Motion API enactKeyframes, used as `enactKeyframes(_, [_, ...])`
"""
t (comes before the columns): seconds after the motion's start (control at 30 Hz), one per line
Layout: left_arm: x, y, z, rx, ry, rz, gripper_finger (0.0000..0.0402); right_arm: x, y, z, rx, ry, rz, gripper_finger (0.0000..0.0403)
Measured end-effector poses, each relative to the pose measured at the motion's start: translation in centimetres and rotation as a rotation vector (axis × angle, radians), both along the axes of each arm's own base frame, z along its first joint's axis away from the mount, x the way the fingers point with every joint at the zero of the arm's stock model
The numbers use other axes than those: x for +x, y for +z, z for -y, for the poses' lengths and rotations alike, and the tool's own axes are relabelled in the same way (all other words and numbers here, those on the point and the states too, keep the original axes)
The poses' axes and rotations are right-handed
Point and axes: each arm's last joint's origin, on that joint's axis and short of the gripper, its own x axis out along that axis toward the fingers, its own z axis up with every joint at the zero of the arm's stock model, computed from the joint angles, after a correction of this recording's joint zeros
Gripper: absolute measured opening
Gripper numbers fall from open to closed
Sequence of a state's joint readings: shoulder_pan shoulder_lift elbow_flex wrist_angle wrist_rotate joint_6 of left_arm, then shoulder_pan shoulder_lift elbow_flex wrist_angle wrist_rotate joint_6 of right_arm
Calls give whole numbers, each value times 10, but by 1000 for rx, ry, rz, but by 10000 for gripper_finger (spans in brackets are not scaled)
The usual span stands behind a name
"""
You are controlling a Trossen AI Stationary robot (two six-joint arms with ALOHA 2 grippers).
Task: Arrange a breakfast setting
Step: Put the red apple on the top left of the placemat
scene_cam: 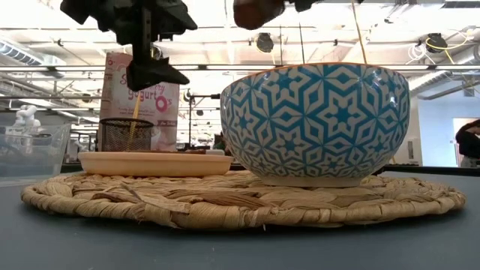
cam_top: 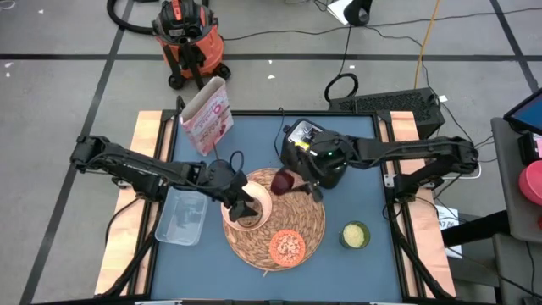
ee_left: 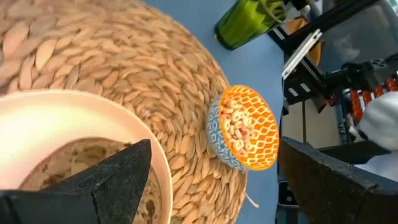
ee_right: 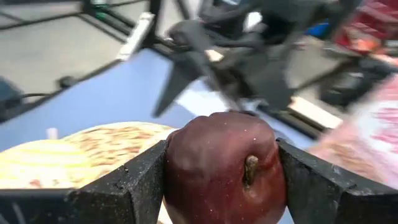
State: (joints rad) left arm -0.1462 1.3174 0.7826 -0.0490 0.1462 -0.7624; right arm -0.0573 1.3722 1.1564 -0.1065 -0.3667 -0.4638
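A round woven straw placemat [cam_top: 298, 222] lies mid-table. On it rest a shallow cream bowl [cam_top: 259, 203] and a small orange dish [cam_top: 287, 246] with a blue-white patterned outside [scene_cam: 322, 124]. My left gripper [cam_top: 245, 207] hangs open above the cream bowl [ee_left: 56, 124], touching nothing. My right gripper [cam_top: 286, 180] is shut on a small dark-red fruit [ee_right: 221, 165] above the placemat's far edge. The pink-white cereal box [cam_top: 207, 114] stands at the far left. A dark mesh cup [scene_cam: 126, 135] stands behind the bowl with a thin pale stick in it. My right gripper pinches the dark-red fruit by its two opposite sides [ee_right: 174, 168] between its two fingers. The fingers come from the table's right side. The fruit's stem pit [ee_right: 250, 168] faces back toward the wrist. The fruit is lifted clear, well above the placemat [scene_cam: 255, 11].
A clear plastic tub [cam_top: 182, 216] sits left of the placemat under my left arm. A small green-yellow cup [cam_top: 355, 235] stands right of the placemat. Bare blue tabletop [cam_top: 356, 182] lies between the cup and my right arm.
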Motion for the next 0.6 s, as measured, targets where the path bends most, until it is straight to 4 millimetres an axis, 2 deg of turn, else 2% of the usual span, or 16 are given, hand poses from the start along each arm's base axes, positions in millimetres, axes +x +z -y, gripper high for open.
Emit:
enactKeyframes(0.13, [1,0,-4,46,-19,15,354,-8,13,3,-48,-134,33,255])
enactKeyframes(0.23, [-1,1,-11,74,-14,15,354,-8,23,6,-82,-213,-7,255])
enactKeyframes(0.43, [-17,15,-25,108,8,4,354,10,49,12,-136,-316,-96,254])
enactKeyframes(0.5, [-25,21,-28,110,18,12,354,19,51,15,-139,-320,-125,254])
enactKeyframes(0.6, [-39,30,-31,112,24,8,354,34,43,20,-141,-332,-159,254])
